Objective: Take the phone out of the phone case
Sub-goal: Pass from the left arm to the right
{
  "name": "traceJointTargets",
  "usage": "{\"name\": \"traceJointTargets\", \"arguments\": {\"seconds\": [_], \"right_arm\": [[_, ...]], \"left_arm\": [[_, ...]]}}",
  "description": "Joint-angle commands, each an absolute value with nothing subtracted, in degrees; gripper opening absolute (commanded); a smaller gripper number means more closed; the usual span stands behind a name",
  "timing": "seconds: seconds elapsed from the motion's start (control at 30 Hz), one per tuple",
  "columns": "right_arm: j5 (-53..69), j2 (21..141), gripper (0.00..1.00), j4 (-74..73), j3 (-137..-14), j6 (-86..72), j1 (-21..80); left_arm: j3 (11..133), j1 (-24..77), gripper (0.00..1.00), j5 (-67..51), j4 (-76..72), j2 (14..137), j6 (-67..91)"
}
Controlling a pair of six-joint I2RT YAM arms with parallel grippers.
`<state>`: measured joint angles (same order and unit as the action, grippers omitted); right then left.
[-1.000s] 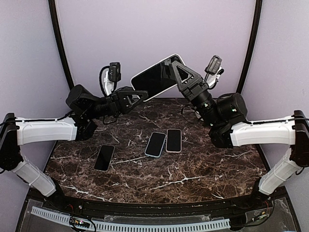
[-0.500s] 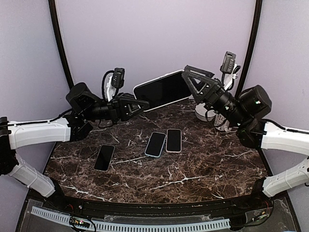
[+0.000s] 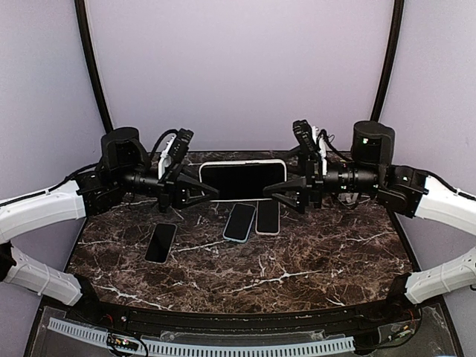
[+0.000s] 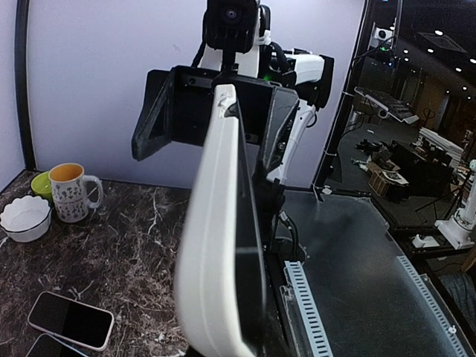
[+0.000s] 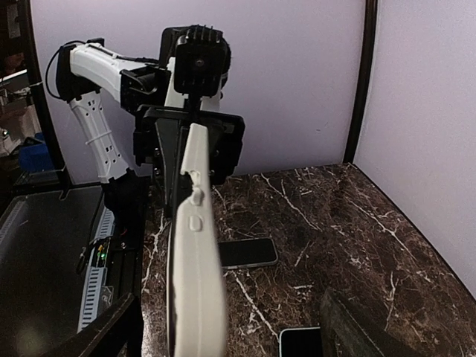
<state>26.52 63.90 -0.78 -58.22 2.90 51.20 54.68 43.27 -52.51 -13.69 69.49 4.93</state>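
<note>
Hanging level above the dark marble table (image 3: 327, 260), a large black-screened phone (image 3: 242, 181) in a white phone case (image 3: 242, 161) spans the gap between the two arms in the top view. The left gripper (image 3: 202, 190) pinches its left end, jaws nearly closed on it. The right gripper (image 3: 281, 184) stands at the right end, jaws spread wide. On the table below lie a black phone (image 3: 161, 242), a blue-cased phone (image 3: 239, 222) and a pale-cased phone (image 3: 268, 216).

From the left wrist, the case shows edge-on. Near the table's far edge stand a patterned mug (image 4: 71, 192), a white scalloped bowl (image 4: 24, 218) and a green bowl (image 4: 41, 182).

From the right wrist, the case's buttoned edge runs up the middle, and the fingers (image 5: 111, 331) stand clear of it on either side.
</note>
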Motion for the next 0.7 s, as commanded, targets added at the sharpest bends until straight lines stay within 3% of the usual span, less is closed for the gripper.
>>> {"name": "traceJointTargets", "arguments": {"seconds": [0.0, 0.3, 0.43, 0.47, 0.57, 0.6, 0.67], "right_arm": [[33.2, 64.2, 0.80, -4.3, -61.2, 8.4, 51.1], [37.9, 67.9, 0.40, -3.9, -62.6, 7.4, 51.8], [38.2, 68.7, 0.36, -5.9, -62.7, 7.6, 52.2], [38.1, 68.8, 0.32, -6.1, -62.6, 7.7, 52.1], [38.2, 68.7, 0.05, -6.1, -62.4, 7.5, 52.2], [38.4, 68.7, 0.00, -6.2, -62.4, 7.6, 52.2], [38.2, 68.7, 0.00, -6.4, -62.4, 7.4, 52.2]], "left_arm": [[58.0, 43.3, 0.00, -52.5, -8.5, 67.0, -2.0], [58.1, 43.3, 0.00, -51.1, -7.0, 67.6, -3.9], [58.2, 43.3, 0.00, -50.8, -6.9, 67.7, -4.3], [58.1, 43.3, 0.00, -50.7, -6.9, 67.7, -4.6], [58.0, 43.3, 0.00, -50.3, -6.6, 67.6, -5.1], [58.0, 43.3, 0.00, -50.3, -6.5, 67.5, -5.6], [57.9, 43.3, 0.00, -50.1, -6.4, 67.4, -6.2]]}}
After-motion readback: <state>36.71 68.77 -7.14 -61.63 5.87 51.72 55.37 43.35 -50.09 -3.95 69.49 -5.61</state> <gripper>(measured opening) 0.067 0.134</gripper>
